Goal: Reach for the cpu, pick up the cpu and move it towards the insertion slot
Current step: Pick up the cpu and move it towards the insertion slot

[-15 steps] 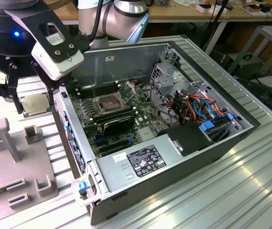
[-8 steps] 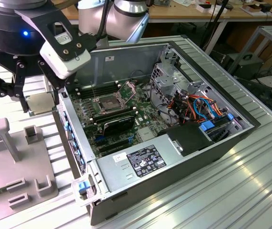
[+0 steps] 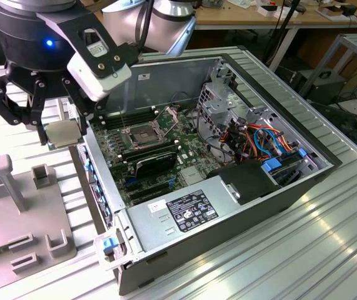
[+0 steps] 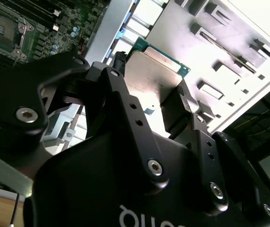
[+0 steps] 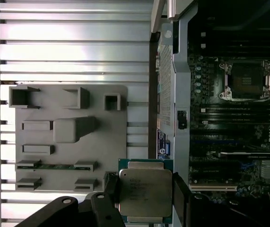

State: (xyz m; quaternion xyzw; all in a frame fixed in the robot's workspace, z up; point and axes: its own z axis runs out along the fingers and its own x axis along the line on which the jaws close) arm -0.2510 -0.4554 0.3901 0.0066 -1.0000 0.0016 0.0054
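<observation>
Hand: we find the hand [image 3: 58, 128] closed on the cpu [image 3: 61, 133], one finger against each opposite edge, as both wrist views show [image 5: 145, 195].
Cpu position: lifted off the counter [image 3: 328, 250], beside the gray parts tray [image 3: 22, 212], just outside the open computer case [image 3: 184, 215].
Insertion slot: the insertion slot [image 3: 142, 134] sits well apart, bracket raised.
Progress: we judge reach and pickup done, transfer unfinished.

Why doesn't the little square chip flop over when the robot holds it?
The cpu looks like a flat plate with a metal face, so it is probably stiff and light. The tool pinches it by two opposite edges, and it stays flat. Those smooth, thin edges could be slippery, and a drop might damage it.
</observation>
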